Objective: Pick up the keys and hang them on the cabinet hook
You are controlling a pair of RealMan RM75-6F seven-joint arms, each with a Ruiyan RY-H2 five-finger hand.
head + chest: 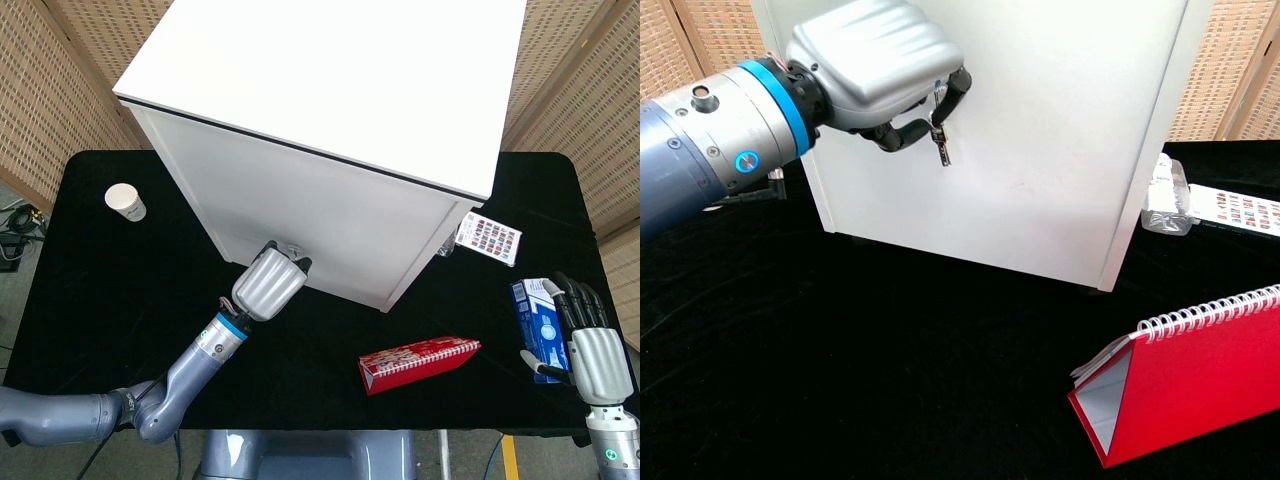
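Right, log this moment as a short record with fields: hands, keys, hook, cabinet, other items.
left hand: raised against the cabinet front, pinching the keys
right hand: raised at the table's right edge, beside the blue carton, fingers apart, holding nothing
keys: dangling from the fingers at the cabinet face
hook: hidden behind the hand; cannot tell if the keys are on it
cabinet: white, on the black table
other items: paper cup, red notebook, blue carton

Left hand (875, 60): ribbed silver shell, black fingers, blue wrist ring. Right hand (590, 345): same finish. Arms grey.
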